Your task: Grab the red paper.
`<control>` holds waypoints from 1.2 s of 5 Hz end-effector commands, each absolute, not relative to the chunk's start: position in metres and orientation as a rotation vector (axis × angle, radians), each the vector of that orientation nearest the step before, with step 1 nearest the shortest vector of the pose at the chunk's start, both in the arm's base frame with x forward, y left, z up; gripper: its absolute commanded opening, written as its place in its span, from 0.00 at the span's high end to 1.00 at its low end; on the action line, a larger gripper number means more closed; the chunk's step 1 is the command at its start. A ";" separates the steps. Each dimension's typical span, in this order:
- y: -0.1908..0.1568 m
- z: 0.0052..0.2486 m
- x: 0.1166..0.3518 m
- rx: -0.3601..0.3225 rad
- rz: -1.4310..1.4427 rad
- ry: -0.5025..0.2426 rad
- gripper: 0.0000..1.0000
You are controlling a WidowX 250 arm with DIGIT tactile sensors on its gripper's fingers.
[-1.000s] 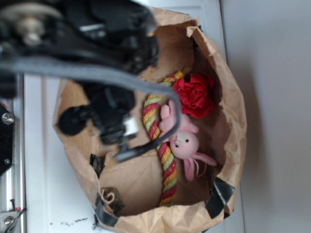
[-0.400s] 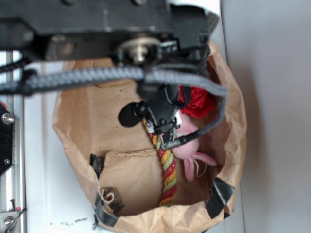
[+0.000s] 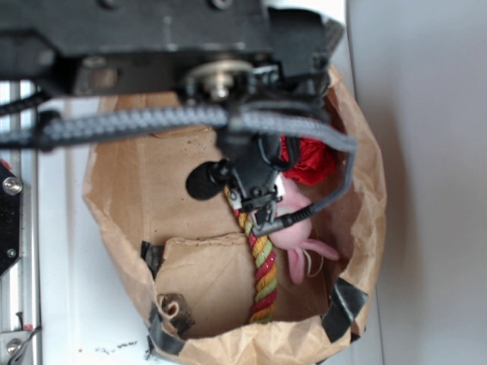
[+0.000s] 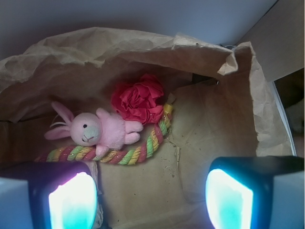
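From the exterior view we see a brown paper bag (image 3: 365, 198) lying open, holding a twisted rope (image 3: 262, 274), a pink plush bunny (image 3: 300, 242) and the red paper (image 3: 310, 161), mostly hidden behind the arm.

From the wrist view we find the red paper (image 4: 138, 99) at the bag's (image 4: 95, 47) back, touching the bunny (image 4: 97, 131) and rope (image 4: 128, 155). The gripper (image 4: 151, 198) is spread wide, holding nothing.

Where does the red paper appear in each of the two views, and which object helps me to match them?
Exterior: the red paper lies upper right in the paper bag, partly hidden by the arm.
Wrist: it sits at centre, fully visible.
Shared landmark: the pink bunny, directly beside it in both.
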State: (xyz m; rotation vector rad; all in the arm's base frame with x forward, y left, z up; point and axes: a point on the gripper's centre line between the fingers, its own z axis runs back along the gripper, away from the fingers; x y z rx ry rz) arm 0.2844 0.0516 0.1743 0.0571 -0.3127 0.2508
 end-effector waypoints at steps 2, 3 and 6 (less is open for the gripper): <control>0.056 0.175 0.301 0.064 0.273 -0.371 0.00; 0.042 0.161 0.307 0.077 0.239 -0.356 0.00; 0.017 0.137 0.309 0.044 0.103 -0.361 0.00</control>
